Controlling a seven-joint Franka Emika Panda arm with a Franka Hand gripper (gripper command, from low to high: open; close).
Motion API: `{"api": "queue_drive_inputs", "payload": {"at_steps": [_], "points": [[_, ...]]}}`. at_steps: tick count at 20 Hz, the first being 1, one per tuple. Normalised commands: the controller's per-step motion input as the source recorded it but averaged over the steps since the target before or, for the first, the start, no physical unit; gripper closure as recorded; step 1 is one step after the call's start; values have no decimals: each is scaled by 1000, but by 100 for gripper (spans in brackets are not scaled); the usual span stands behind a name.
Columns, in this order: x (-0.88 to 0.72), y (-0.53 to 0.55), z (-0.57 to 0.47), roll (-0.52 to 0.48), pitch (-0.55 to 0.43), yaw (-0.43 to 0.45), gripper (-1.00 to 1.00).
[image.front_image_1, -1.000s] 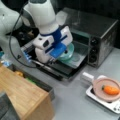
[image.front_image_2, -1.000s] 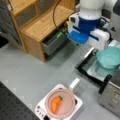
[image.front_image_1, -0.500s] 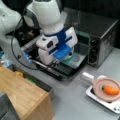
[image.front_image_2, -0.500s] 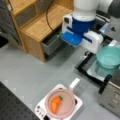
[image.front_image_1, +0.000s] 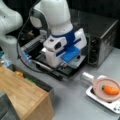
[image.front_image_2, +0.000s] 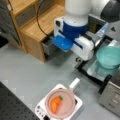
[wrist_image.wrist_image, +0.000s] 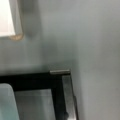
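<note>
The gripper (image.front_image_1: 63, 65) hangs low over the open oven door (image.front_image_1: 66, 71), at the door's front edge; its fingers are mostly covered by the white and blue hand in both front views, but they are spread. In a front view the gripper (image.front_image_2: 79, 58) sits just beside the door's (image.front_image_2: 96, 70) corner. The wrist view shows no fingers, but the door's black frame (wrist_image.wrist_image: 58, 95) and glass against the grey worktop (wrist_image.wrist_image: 95, 50).

A teal bowl (image.front_image_2: 110, 57) rests on the door, just beside the gripper. The oven (image.front_image_1: 100, 37) stands at the worktop's far side. Near the worktop's front edge a white stove (image.front_image_2: 60, 107) carries a pink pan (image.front_image_2: 63, 105) with a carrot (image.front_image_2: 55, 103) in it, well apart from the gripper. A wooden cabinet (image.front_image_2: 37, 25) stands at the worktop's left in that front view, its drawer (image.front_image_2: 48, 46) open.
</note>
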Motion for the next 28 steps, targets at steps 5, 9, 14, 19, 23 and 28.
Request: {"api": "queue_drive_inputs", "payload": {"at_steps": [5, 9, 14, 19, 23, 28], "points": [[569, 145, 221, -132, 317, -33, -100], [530, 169, 188, -134, 295, -16, -100], [563, 216, 104, -176, 270, -16, -100], [535, 196, 103, -198, 251, 74, -100], [421, 126, 129, -146, 206, 174, -100], [314, 81, 116, -140, 191, 263, -100]]}}
